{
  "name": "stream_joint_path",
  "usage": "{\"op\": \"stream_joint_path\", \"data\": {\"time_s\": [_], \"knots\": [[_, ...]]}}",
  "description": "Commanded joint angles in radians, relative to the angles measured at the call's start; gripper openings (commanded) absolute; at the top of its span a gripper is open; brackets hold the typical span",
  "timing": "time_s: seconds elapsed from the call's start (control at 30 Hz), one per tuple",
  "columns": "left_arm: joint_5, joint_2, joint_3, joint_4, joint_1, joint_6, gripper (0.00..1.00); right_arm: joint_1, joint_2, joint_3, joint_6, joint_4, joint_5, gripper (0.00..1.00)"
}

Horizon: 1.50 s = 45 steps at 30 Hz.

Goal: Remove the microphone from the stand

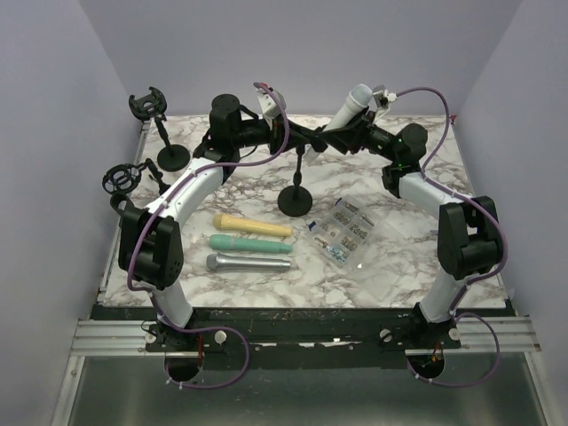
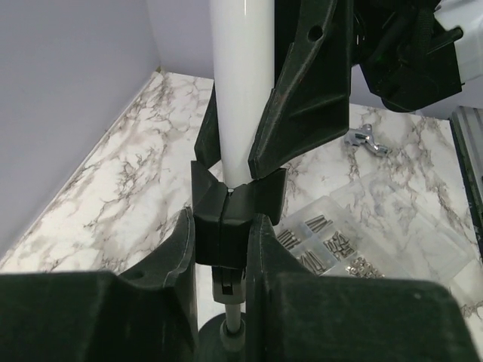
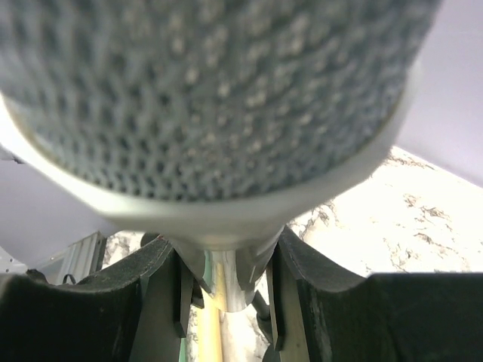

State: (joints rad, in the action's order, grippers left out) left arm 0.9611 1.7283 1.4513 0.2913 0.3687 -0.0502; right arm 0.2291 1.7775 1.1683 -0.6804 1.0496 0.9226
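Observation:
A white microphone (image 1: 352, 105) with a grey mesh head stands tilted, its lower end in the black clip (image 2: 225, 215) of the middle stand (image 1: 295, 201). My left gripper (image 1: 300, 138) is shut on that clip; in the left wrist view its fingers (image 2: 173, 253) press the clip from both sides (image 2: 220, 234). My right gripper (image 1: 340, 133) is shut on the microphone's handle just above the clip. In the right wrist view the mesh head (image 3: 211, 90) fills the top and the gripper (image 3: 225, 279) closes on the handle below it.
Yellow (image 1: 251, 226), green (image 1: 249, 241) and silver (image 1: 248, 263) microphones lie at front left. A clear screw box (image 1: 348, 231) lies right of the stand's base. Two other stands (image 1: 169, 155) (image 1: 124, 182) with empty holders stand at far left. A metal wing nut (image 2: 367, 141) lies on the marble.

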Motion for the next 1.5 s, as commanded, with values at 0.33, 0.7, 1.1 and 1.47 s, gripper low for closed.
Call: {"op": "stream_joint_path", "data": {"time_s": [0.33, 0.7, 1.1, 1.47], "knots": [[-0.104, -0.070, 0.013, -0.068, -0.018, 0.046, 0.00, 0.009, -0.257, -0.113, 0.197, -0.371, -0.488, 0.01], [-0.244, -0.084, 0.003, 0.071, -0.081, -0.014, 0.00, 0.008, -0.366, -0.192, 0.278, -0.557, -0.630, 0.01], [-0.142, 0.073, 0.256, -0.049, -0.220, -0.013, 0.00, 0.008, -0.418, -0.309, 0.259, -0.560, -0.458, 0.01], [-0.276, 0.102, 0.208, -0.089, -0.239, -0.013, 0.00, 0.097, -0.338, -0.216, 0.404, -0.697, -0.464, 0.01]]}}
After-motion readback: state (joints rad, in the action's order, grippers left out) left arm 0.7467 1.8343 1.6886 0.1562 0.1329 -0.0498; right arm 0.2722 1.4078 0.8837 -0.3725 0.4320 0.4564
